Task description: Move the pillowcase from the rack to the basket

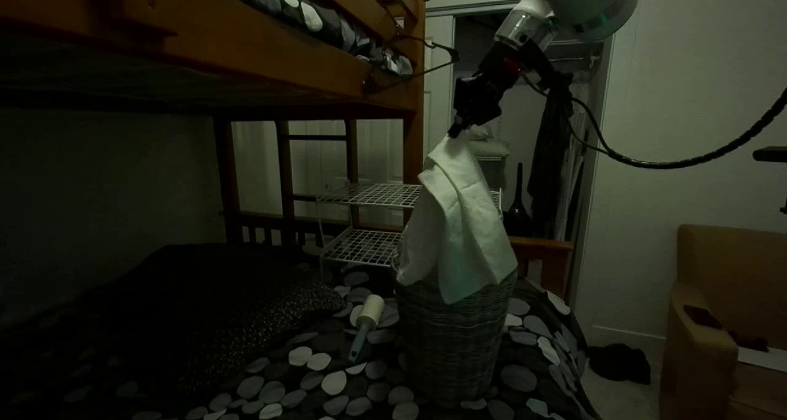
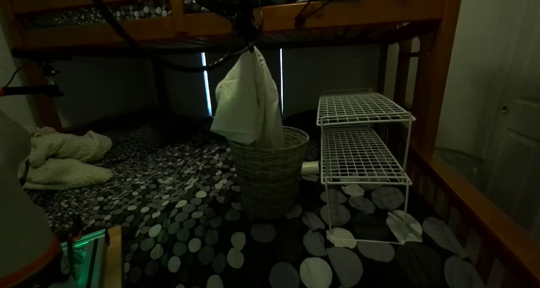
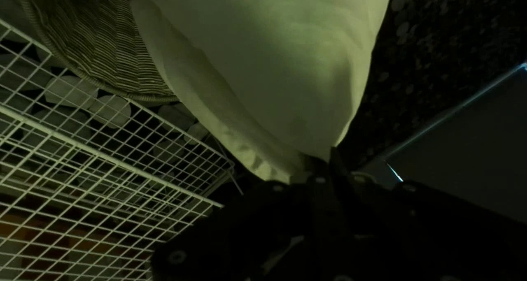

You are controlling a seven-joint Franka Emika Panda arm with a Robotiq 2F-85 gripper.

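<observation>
The white pillowcase (image 1: 458,217) hangs from my gripper (image 1: 455,131) above the wicker basket (image 1: 455,346). In an exterior view, my gripper (image 2: 252,47) pinches the pillowcase (image 2: 251,98) at its top; some of its lower part is behind the near rim of the basket (image 2: 270,178), and one side overhangs the rim. In the wrist view, the fingers (image 3: 327,159) are closed on the gathered cloth (image 3: 267,67), with the basket (image 3: 99,46) partly hidden behind it. The white wire rack (image 2: 365,109) stands beside the basket and has no cloth on it.
A lint roller (image 1: 367,324) lies on the dotted bedspread beside the basket. The upper bunk's wooden rail (image 2: 350,12) and a dark hanger (image 1: 430,60) are near the arm. A cream blanket (image 2: 67,157) lies on the bed. A brown armchair (image 1: 707,309) stands beyond it.
</observation>
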